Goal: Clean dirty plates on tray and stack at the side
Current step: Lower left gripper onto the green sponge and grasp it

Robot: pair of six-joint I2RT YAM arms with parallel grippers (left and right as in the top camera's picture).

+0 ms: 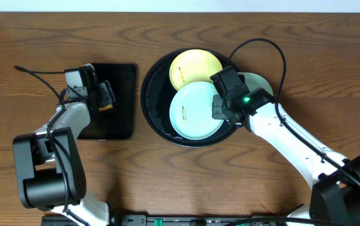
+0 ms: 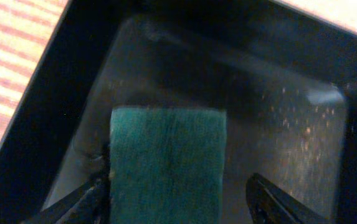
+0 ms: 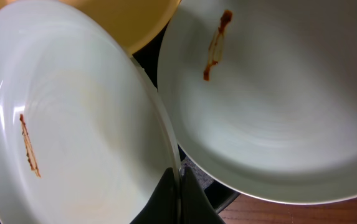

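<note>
The round black tray (image 1: 151, 108) holds a yellow plate (image 1: 193, 65) at its far side and a mint-blue plate (image 1: 191, 114) at its near side. The right gripper (image 1: 218, 108) meets that plate at the tray's right edge.

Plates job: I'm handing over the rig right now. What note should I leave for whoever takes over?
Left gripper: open, its fingers either side of the green sponge in the small tray.
Right gripper: shut on the rim of the front mint plate.
That plate and the yellow plate are in the round tray. The second mint plate overhangs the tray's right rim.
Done: nothing. Both mint plates are smeared.
Left: wipe all three, then stack them at the side.
</note>
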